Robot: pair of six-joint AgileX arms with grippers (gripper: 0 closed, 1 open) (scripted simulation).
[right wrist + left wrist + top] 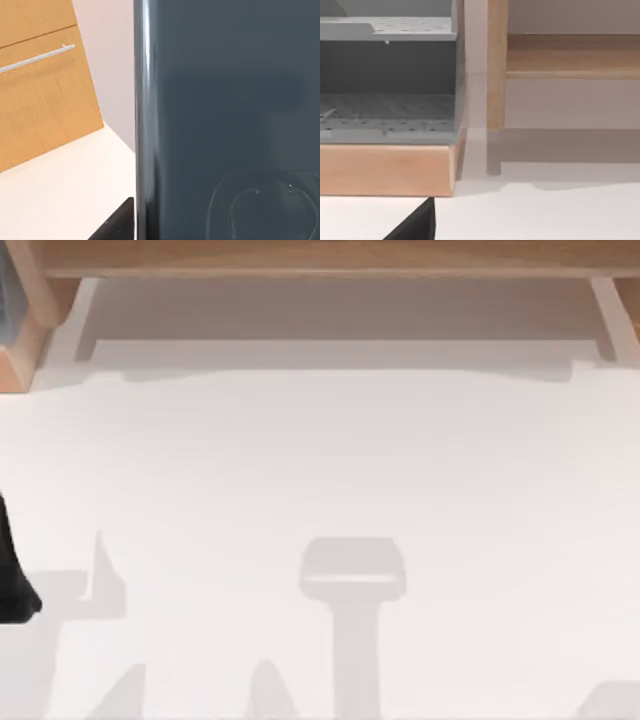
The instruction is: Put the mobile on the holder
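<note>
The mobile (225,115) stands very close in the right wrist view, a glossy dark blue-grey slab with a shiny darker rim, raised off the white table (60,190). My right gripper is shut on it, and one dark finger (119,224) lies against its rim. My left arm (14,580) sits parked at the table's left edge in the top view. A dark part of the left gripper (415,226) juts in low in the left wrist view. The holder is out of view.
A wooden frame (320,258) runs along the table's far edge. In front of the left wrist are a grey perforated shelf (387,105) on a wooden base (385,170) and a wooden post (496,65). A wooden cabinet with a metal handle (37,57) stands beyond the mobile.
</note>
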